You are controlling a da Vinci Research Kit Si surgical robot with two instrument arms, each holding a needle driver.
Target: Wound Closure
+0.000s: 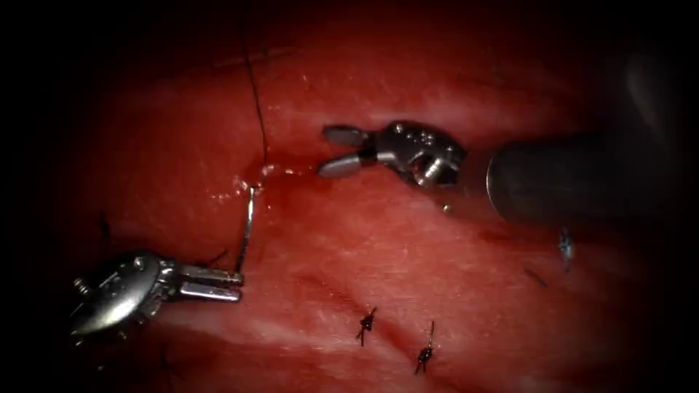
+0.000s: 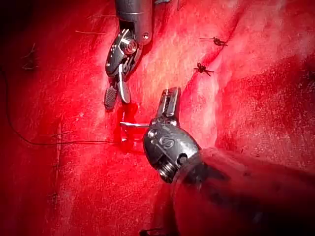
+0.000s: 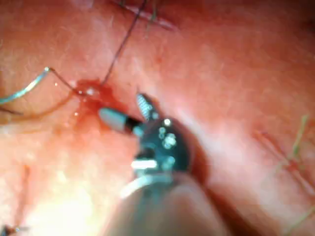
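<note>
My left tool (image 1: 239, 284) lies at the lower left, its jaws shut on one end of the curved needle (image 1: 247, 225). The needle rises from the jaw tips toward a wet spot of red fluid (image 1: 280, 175) and is out of the tissue (image 1: 408, 247). From its upper end a short run of thread dips into the tissue there. The dark thread (image 1: 258, 109) comes out again and runs up and away. My right tool (image 1: 328, 151) hovers just right of that spot, open, holding nothing. The left wrist view shows the left tool (image 2: 170, 93), needle (image 2: 133, 125) and right tool (image 2: 117, 98). The right wrist view shows the right tool (image 3: 123, 110), needle (image 3: 24, 89) and thread (image 3: 123, 44).
Two tied stitches with short dark tails (image 1: 366, 324) (image 1: 424, 353) sit on the cut at the lower middle. Cut ends of thread (image 1: 564, 247) lie on the tissue at the right, below the right arm's shaft (image 1: 568, 178).
</note>
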